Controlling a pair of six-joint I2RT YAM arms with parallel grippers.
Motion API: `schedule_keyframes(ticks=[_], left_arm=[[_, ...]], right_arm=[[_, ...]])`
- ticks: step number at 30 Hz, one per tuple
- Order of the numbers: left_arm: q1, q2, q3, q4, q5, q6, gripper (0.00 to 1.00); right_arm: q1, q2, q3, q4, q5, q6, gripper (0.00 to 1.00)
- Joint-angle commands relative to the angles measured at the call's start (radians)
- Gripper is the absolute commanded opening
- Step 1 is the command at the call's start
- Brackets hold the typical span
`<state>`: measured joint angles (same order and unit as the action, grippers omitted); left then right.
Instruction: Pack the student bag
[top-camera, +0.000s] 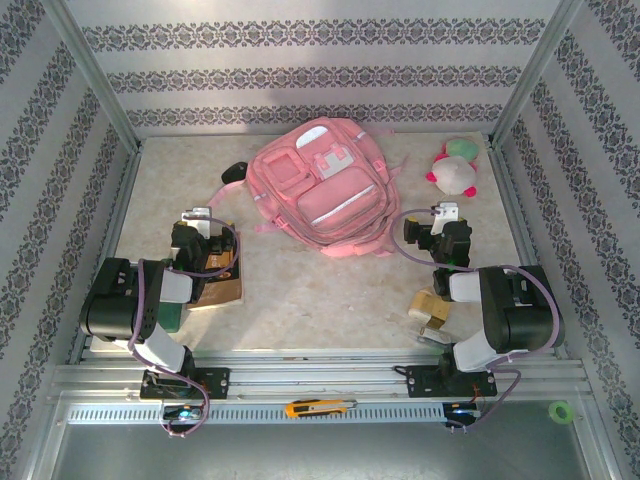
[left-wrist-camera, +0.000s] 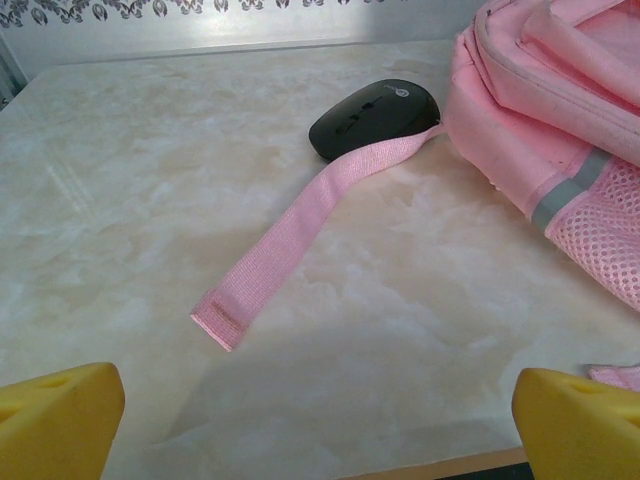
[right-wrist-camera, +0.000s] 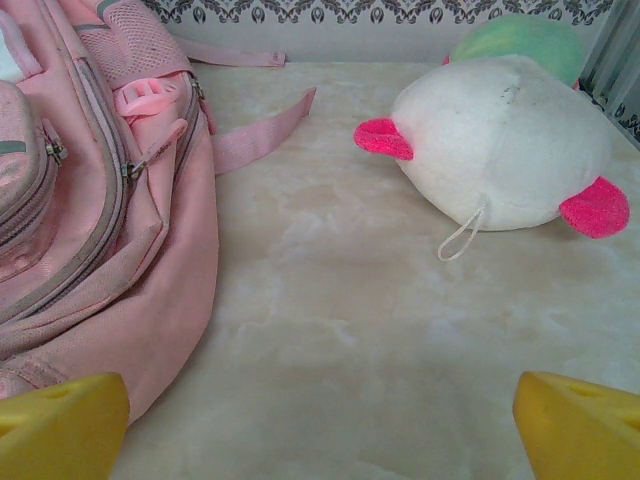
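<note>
We see the left claw (left-wrist-camera: 320, 425) spread wide, empty, facing a black mouse (left-wrist-camera: 375, 115) with a strap (left-wrist-camera: 290, 235) apparently draped on it. The student bag (top-camera: 325, 195) lies mid-tabletop (top-camera: 300, 290), pockets up. Beside a plush toy (right-wrist-camera: 500, 150), the right claw (right-wrist-camera: 320, 430) is likewise spread.

Ahead-right of the jaws of the left gripper (left-wrist-camera: 320, 428), the student bag (left-wrist-camera: 560, 120) is cut off by the picture's edge, and the black mouse (left-wrist-camera: 375, 115) straight ahead is partly covered by a pink strap (left-wrist-camera: 300, 225). Ahead-left of the jaws of the right gripper (right-wrist-camera: 320, 428), the bag is likewise cut off, while the green part of the plush toy (right-wrist-camera: 505, 140), ahead-right, is largely hidden behind its white body.
</note>
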<state>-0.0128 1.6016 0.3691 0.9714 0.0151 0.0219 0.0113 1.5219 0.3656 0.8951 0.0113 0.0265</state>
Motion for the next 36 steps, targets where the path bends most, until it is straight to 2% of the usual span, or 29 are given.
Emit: schedule_keyframes(ticks=[1, 5, 8, 10, 12, 14, 16, 19, 20, 23, 24, 26, 31, 33, 36], left_arm=[[-0.003, -0.009, 0.014, -0.014, -0.014, -0.004, 0.99], [-0.004, -0.022, 0.005, -0.003, -0.014, 0.002, 1.00], [-0.008, -0.107, -0.006, -0.054, -0.036, -0.002, 1.00], [-0.011, -0.162, 0.014, -0.140, -0.043, 0.000, 0.99], [-0.027, -0.228, 0.057, -0.274, -0.024, 0.019, 0.98], [-0.039, -0.282, 0.130, -0.431, -0.018, -0.017, 0.96], [-0.042, -0.308, 0.206, -0.568, 0.022, -0.097, 0.93], [-0.063, -0.306, 0.349, -0.807, 0.109, -0.236, 0.85], [-0.079, -0.292, 0.403, -0.889, 0.127, -0.288, 0.82], [-0.133, -0.246, 0.491, -1.031, 0.159, -0.413, 0.75], [-0.142, -0.232, 0.502, -1.041, 0.173, -0.460, 0.72], [-0.174, -0.197, 0.489, -0.991, 0.217, -0.567, 0.66], [-0.281, -0.066, 0.523, -0.878, 0.241, -0.664, 0.61], [-0.309, -0.001, 0.569, -0.882, 0.267, -0.671, 0.58], [-0.341, 0.069, 0.603, -0.868, 0.268, -0.668, 0.57]], right_arm=[[0.007, 0.001, 0.012, 0.038, 0.012, -0.004, 0.98], [0.007, 0.001, 0.012, 0.038, 0.011, -0.005, 0.98], [0.007, 0.002, 0.013, 0.038, 0.012, -0.004, 0.98], [0.007, 0.002, 0.013, 0.038, 0.012, -0.004, 0.98], [0.004, 0.004, 0.015, 0.036, 0.005, -0.001, 0.98], [0.001, -0.018, 0.026, 0.008, -0.007, -0.001, 0.98], [0.003, -0.088, 0.091, -0.187, -0.044, -0.010, 0.98], [0.007, -0.219, 0.290, -0.690, -0.064, 0.132, 0.98], [0.009, -0.236, 0.343, -0.802, -0.098, 0.169, 0.98], [0.025, -0.244, 0.427, -0.965, -0.110, 0.276, 0.98], [0.024, -0.231, 0.451, -1.006, -0.110, 0.334, 0.98], [0.024, -0.176, 0.515, -1.071, -0.194, 0.362, 0.98], [0.062, -0.037, 0.630, -1.136, -0.303, 0.374, 0.98], [0.068, 0.010, 0.652, -1.145, -0.295, 0.391, 0.93], [0.073, 0.090, 0.691, -1.154, -0.353, 0.407, 0.72]])
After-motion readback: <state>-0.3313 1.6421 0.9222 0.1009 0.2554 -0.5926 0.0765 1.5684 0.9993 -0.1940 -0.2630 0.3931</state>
